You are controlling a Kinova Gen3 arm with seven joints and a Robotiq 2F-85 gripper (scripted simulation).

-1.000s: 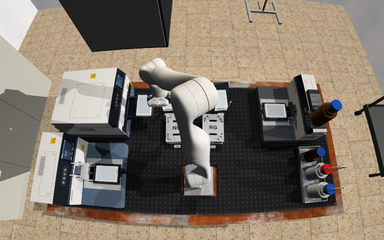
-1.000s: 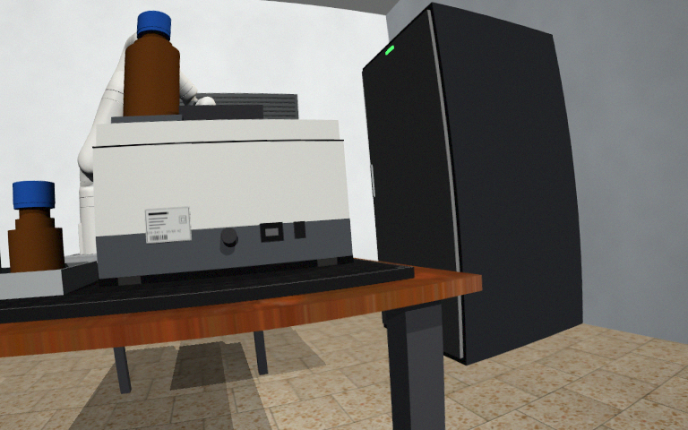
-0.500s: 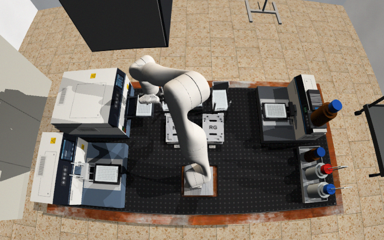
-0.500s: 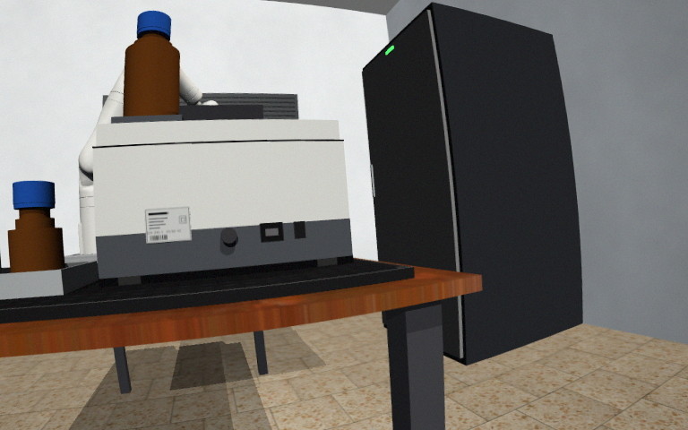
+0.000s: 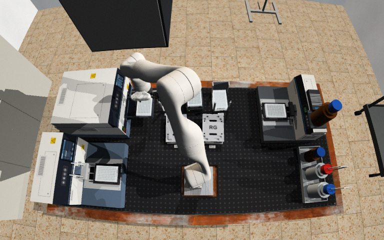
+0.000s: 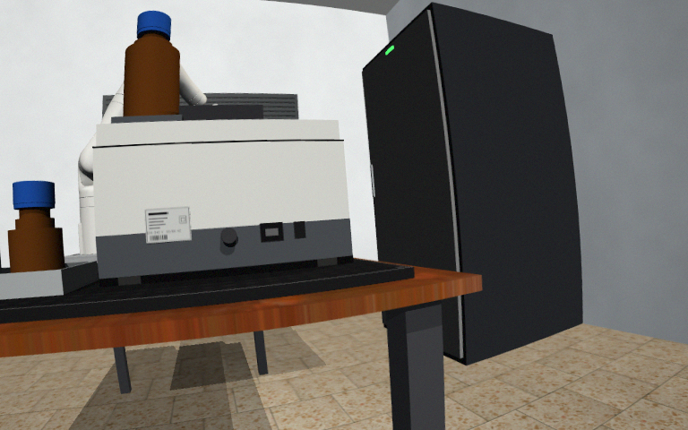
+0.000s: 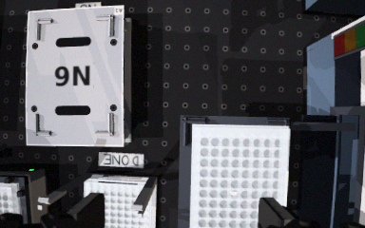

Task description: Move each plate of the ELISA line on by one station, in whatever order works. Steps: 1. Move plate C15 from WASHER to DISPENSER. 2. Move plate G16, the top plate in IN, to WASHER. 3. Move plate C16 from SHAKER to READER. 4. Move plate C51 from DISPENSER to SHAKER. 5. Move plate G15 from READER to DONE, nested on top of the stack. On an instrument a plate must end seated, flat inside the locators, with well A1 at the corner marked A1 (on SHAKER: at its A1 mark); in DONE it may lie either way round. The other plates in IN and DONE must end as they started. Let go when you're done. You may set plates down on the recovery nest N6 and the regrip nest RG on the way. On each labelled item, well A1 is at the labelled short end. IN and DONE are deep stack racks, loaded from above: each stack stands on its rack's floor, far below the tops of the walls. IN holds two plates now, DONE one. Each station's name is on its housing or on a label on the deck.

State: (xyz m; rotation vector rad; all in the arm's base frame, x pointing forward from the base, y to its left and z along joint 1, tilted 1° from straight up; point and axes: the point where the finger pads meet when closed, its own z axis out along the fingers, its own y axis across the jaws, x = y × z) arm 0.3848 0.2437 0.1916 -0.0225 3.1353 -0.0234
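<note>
My gripper [image 5: 140, 96] [image 7: 181, 213] is open and empty. It hangs over the far end of a white well plate [image 5: 144, 108] [image 7: 238, 171] that lies flat on the drawer of the big white instrument [image 5: 87, 99] at the back left. In the wrist view the DONE label [image 7: 121, 160] shows, with a plate [image 7: 116, 201] low in the rack beside it. The empty nest N6 [image 7: 43, 90] [image 5: 169, 130] lies further out. Other plates sit on the shaker [image 5: 195, 99] [image 7: 9, 199], in the tall rack [image 5: 220, 99], on the front-left instrument [image 5: 106, 173] and on the right instrument [image 5: 275, 110].
The nest RG [image 5: 212, 135] lies right of N6. My arm [image 5: 181, 93] [image 6: 193, 90] arches over the deck's middle and hides the DONE rack from above. Brown bottles [image 5: 325, 110] and a bottle rack [image 5: 314, 172] stand at the right edge. A black cabinet [image 5: 118, 22] stands behind the table.
</note>
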